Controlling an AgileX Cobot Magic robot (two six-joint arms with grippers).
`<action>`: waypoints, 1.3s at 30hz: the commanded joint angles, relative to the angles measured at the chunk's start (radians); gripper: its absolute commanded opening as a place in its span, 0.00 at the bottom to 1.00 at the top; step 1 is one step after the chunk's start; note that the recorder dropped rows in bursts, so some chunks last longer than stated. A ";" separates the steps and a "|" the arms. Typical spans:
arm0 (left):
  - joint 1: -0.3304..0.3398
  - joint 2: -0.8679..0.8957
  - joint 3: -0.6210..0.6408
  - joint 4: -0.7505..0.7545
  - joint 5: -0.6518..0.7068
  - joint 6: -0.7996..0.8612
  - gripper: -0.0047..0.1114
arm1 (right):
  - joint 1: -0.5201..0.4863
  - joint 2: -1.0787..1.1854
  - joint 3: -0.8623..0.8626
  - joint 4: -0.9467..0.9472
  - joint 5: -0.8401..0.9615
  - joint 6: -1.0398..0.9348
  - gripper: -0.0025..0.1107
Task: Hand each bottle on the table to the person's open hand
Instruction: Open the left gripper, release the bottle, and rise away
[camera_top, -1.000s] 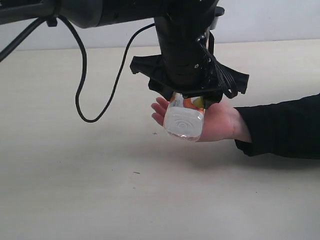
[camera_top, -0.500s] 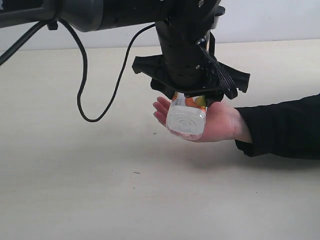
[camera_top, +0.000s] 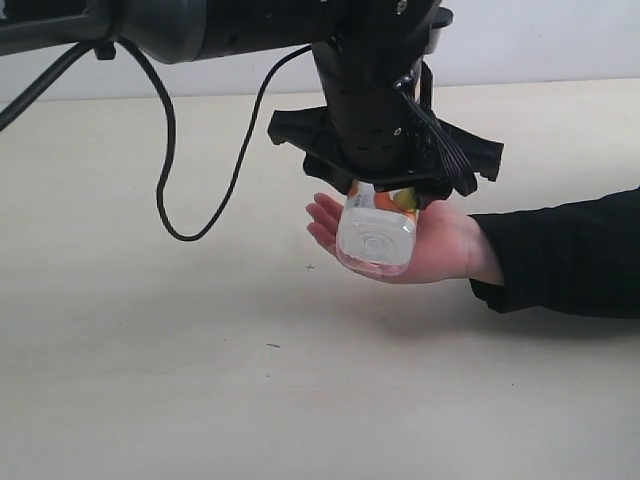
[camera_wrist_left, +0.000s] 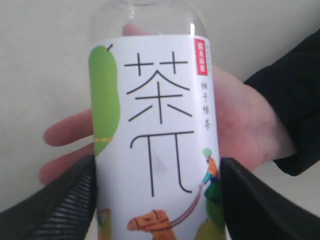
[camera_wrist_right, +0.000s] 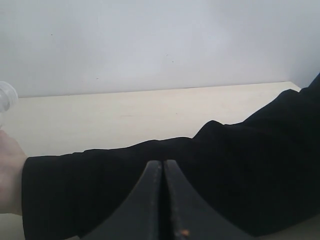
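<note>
A clear bottle with a white-green label (camera_top: 375, 238) hangs base-first just over the person's open hand (camera_top: 445, 248). My left gripper (camera_top: 381, 196) comes down from above and is around the bottle's upper part. In the left wrist view both black fingers press the sides of the bottle (camera_wrist_left: 155, 130), my left gripper (camera_wrist_left: 157, 167) is round it, and the palm (camera_wrist_left: 245, 125) lies right behind it. My right gripper (camera_wrist_right: 163, 164) is shut on nothing, low beside the person's black sleeve (camera_wrist_right: 200, 170). The other bottles are out of view.
The beige table (camera_top: 150, 380) spreads around the hand. A black cable (camera_top: 165, 180) loops down from the left arm toward the table. The person's sleeved forearm (camera_top: 570, 255) reaches in from the right. A pale wall (camera_wrist_right: 150, 45) stands behind the table.
The left gripper and the bottle have shifted slightly to the right over the palm. The hand has stayed in place.
</note>
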 joint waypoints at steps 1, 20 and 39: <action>-0.004 0.013 0.005 0.012 -0.022 0.002 0.58 | -0.005 -0.006 0.005 -0.002 -0.008 0.002 0.02; -0.004 0.034 0.005 0.064 -0.037 0.014 0.90 | -0.005 -0.006 0.005 -0.002 -0.008 0.002 0.02; -0.053 -0.388 0.281 0.054 -0.237 0.228 0.81 | -0.005 -0.006 0.005 -0.002 -0.008 0.002 0.02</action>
